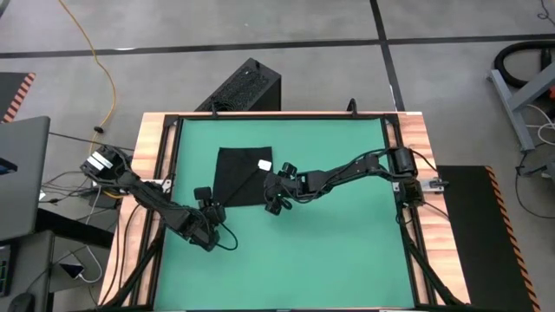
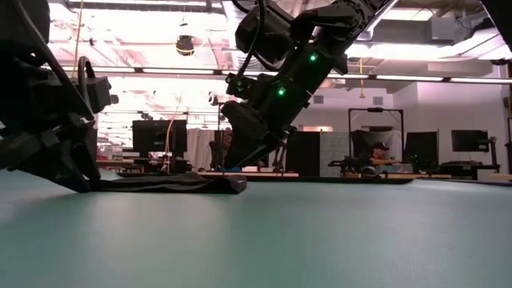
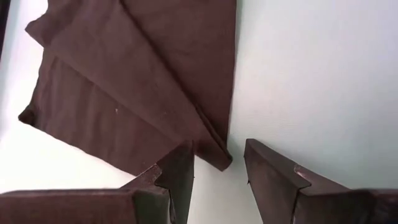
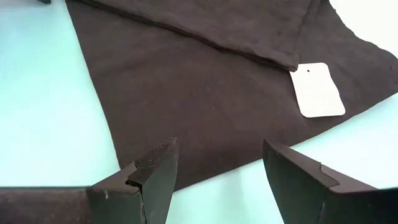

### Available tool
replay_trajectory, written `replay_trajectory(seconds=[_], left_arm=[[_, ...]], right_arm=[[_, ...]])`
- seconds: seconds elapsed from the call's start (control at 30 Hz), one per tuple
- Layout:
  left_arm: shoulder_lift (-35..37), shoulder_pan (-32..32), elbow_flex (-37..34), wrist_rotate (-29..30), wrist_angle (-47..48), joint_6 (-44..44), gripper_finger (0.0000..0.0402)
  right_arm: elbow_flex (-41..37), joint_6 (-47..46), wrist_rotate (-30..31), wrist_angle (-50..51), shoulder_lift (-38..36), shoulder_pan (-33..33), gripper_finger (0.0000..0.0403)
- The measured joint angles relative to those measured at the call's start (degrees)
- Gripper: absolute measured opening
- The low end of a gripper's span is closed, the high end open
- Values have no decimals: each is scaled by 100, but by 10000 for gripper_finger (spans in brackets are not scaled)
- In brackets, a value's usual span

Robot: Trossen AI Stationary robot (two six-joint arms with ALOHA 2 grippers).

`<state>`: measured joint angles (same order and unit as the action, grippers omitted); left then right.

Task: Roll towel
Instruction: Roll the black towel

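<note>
Partly hidden towel, both grippers' jaws open at its edge: left, right.

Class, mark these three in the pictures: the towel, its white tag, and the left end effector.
towel (image 1: 236, 176): high view, middle of the cloth.
white tag (image 4: 317, 90): right wrist view, centre of the tag.
left end effector (image 3: 219, 177): left wrist view, midway between its fingertips.

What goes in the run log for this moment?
towel: flat, partly folded | left gripper: open at corner | right gripper: open over edge
</note>
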<state>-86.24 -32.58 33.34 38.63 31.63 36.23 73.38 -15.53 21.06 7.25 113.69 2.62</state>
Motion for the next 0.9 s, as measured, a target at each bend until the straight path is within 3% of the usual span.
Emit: replay_trajectory(seconds=[0.27,0.67,0.9], left_arm=[[-2,7,0,51,178,162,128],[-4,9,-4,90,186,191,8],[-4,9,207,347,434,129,1]], right_arm=[[0,-4,-2,-1,0,1,255],[0,-94,-2,2,0,16,255],[0,-99,-4,2,0,45,255]])
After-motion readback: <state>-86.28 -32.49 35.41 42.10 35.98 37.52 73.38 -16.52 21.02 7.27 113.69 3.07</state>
